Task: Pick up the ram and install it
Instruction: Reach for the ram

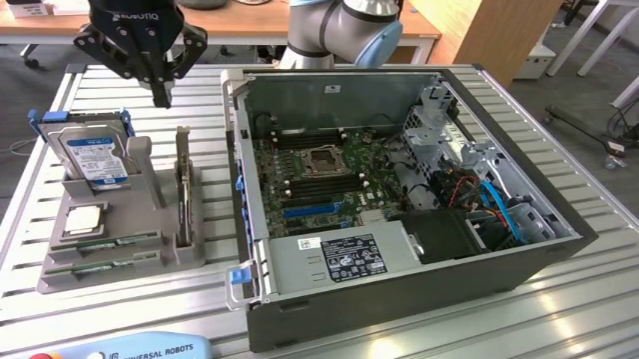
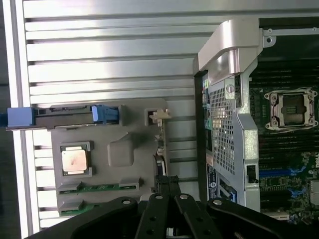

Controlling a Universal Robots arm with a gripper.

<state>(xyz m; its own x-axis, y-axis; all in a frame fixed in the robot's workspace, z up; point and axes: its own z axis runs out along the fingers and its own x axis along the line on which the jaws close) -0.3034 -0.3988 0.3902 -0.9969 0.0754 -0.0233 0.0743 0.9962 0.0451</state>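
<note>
While the black three-link gripper [image 1: 160, 98] hangs over the far end of the grey plastic parts holder [image 1: 140, 262], your fingers are pinched fully together and carry nothing.

Exterior view:
- The ram [image 1: 184, 191], as I read it, is the two long thin circuit-board sticks in the holder's near slots.
- An upright expansion card sits on the side nearest the dark grey open computer case [image 1: 399, 292].
- It lies below the fingertips, a little to the exterior view's right.
- The ram sticks' long axes run left-to-right, across the holder.
- The holder also carries a boxy silver hard drive with a blue-white label [image 1: 97, 153], upright at the far end.
- A square silver processor chip [image 1: 82, 218] sits in the holder's middle.
- Two flat green sticks [image 1: 105, 243] lie in its near slots.
- Inside the case, the green motherboard [image 1: 340, 191] shows an empty square socket [image 1: 322, 159] with dark long slots on either side.

Wrist view:
- The gripper [image 2: 168, 180] is closed.
- Its tips are in line with the upright expansion card, seen edge-on as a thin strip; the ram sticks lie to the left, running along your closing axis.
- The holder [image 2: 122, 154] shows the processor chip [image 2: 75, 160] and the flat green sticks [image 2: 97, 187].
- The case and the socket [image 2: 290, 109] sit on the other side of the card.
</note>
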